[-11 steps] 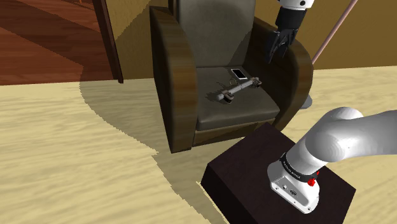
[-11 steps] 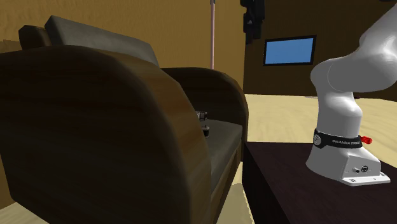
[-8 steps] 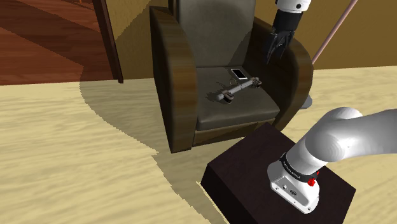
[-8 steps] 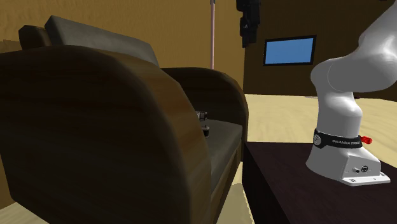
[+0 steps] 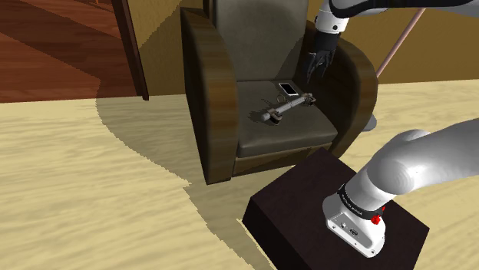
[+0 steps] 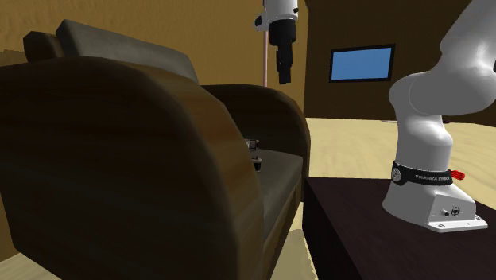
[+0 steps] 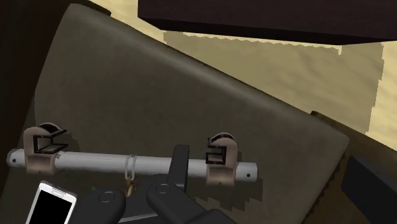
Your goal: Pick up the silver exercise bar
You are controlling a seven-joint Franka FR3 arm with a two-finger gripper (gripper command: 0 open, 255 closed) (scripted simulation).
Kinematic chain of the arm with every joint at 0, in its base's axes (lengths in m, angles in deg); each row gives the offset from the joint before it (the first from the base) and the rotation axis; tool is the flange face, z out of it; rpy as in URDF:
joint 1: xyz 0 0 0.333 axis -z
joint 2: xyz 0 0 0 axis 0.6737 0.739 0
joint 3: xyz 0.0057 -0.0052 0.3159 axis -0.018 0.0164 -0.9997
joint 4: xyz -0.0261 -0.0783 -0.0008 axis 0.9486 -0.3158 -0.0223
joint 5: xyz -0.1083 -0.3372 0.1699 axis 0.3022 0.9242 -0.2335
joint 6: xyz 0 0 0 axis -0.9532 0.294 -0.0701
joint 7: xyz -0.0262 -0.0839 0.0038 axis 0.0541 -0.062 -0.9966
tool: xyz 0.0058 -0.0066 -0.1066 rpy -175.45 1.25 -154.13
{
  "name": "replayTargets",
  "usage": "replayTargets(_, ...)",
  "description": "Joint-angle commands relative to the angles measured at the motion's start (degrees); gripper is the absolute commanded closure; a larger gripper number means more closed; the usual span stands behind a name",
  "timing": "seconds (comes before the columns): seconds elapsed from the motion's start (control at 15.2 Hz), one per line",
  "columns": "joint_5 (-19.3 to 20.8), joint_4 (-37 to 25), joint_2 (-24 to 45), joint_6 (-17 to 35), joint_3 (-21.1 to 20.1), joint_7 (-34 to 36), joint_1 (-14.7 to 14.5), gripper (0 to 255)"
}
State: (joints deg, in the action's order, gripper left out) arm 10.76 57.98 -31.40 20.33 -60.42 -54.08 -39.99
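The silver exercise bar [image 5: 288, 107] lies slantwise on the armchair's seat cushion [image 5: 280, 134], with a bracket near each end. In the wrist view the bar [image 7: 95, 162] runs across the cushion, its brackets brown-grey. One end of the bar [image 6: 253, 148] peeks past the near armrest in the second exterior view. My black gripper [image 5: 315, 70] hangs open in the air above the back of the seat, by the far armrest, apart from the bar and holding nothing. The second exterior view shows the gripper [image 6: 284, 75] pointing down, well above the chair.
A white phone [image 5: 289, 89] with a black screen lies on the seat just behind the bar. The dark rounded shapes near the phone [image 7: 54, 203] in the wrist view are parts of my gripper. The chair's brown armrests [image 5: 203, 92] flank the seat. A thin pole [image 5: 399, 38] leans behind the chair.
The gripper has swung toward the shoulder view's left and dropped lower, from beside the far armrest to over the back of the seat. The bar and phone have not moved.
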Motion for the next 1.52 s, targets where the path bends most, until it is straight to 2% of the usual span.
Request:
replayTargets(0.0,0.3,-0.6,3.7,3.1,1.3,-1.4,0.3,0)
replayTargets(0.4,0.0,-4.0,15.4,11.3,4.6,-5.6,1.1,0)
replayTargets(0.79,-2.3,-10.0,28.2,17.6,7.2,-10.4,2.0,0)
replayTargets(1.45,-8.4,-25.9,50.2,22.5,8.0,-18.1,5.6,0)
